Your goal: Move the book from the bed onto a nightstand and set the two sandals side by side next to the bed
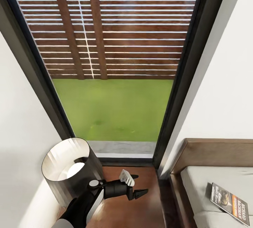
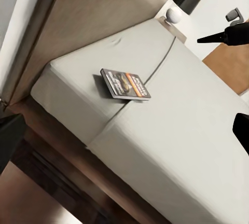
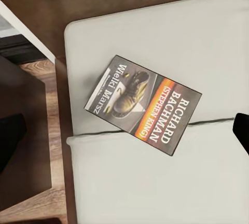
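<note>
Lying flat on the bed (image 3: 207, 32) untouched: the book (image 3: 142, 105); left gripper (image 1: 135, 186) spread, right gripper state indiscernible; requires descent onto cover.

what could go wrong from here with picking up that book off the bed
1. The book lies flat across the seam between two parts of the mattress; fingers may dig into the soft surface or push the thin cover along rather than get under it.
2. It sits near the bed's edge by the headboard, so a nudge might slide it off.
3. The left gripper, open, is close beside the lamp; a swing could knock it.
</note>
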